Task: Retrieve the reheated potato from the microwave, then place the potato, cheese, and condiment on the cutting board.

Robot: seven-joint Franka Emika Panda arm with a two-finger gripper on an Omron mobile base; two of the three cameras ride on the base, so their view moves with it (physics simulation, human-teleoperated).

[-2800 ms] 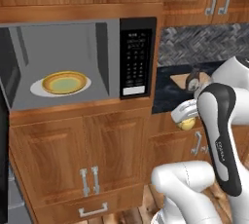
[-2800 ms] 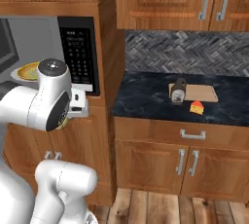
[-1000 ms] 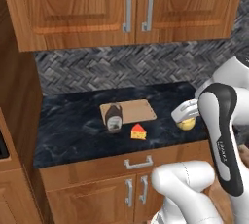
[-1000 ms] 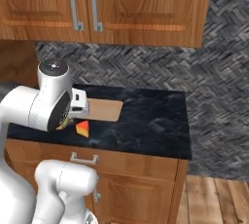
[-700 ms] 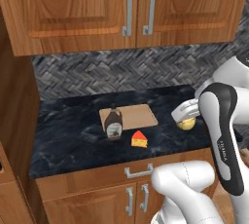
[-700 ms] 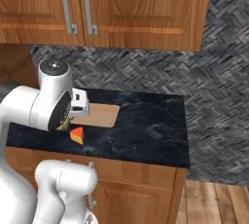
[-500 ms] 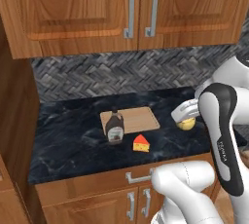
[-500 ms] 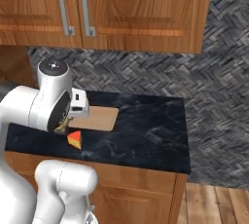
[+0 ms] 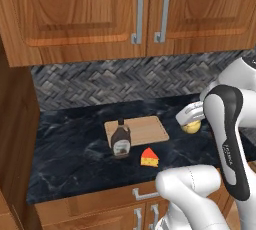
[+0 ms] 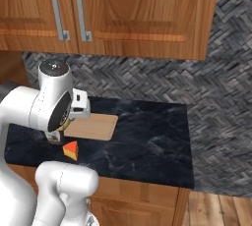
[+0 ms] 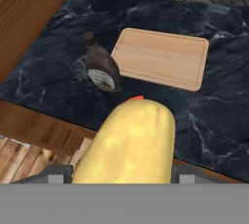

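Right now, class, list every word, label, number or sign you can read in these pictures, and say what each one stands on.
Pale label on the condiment bottle: nothing readable, only a blurred patch.
Dark lettering down the robot's forearm in the left base view: too small and blurred to read.
Cutting board, cheese, potato, cabinet doors: no text on any of them.
So no text can be quoted.
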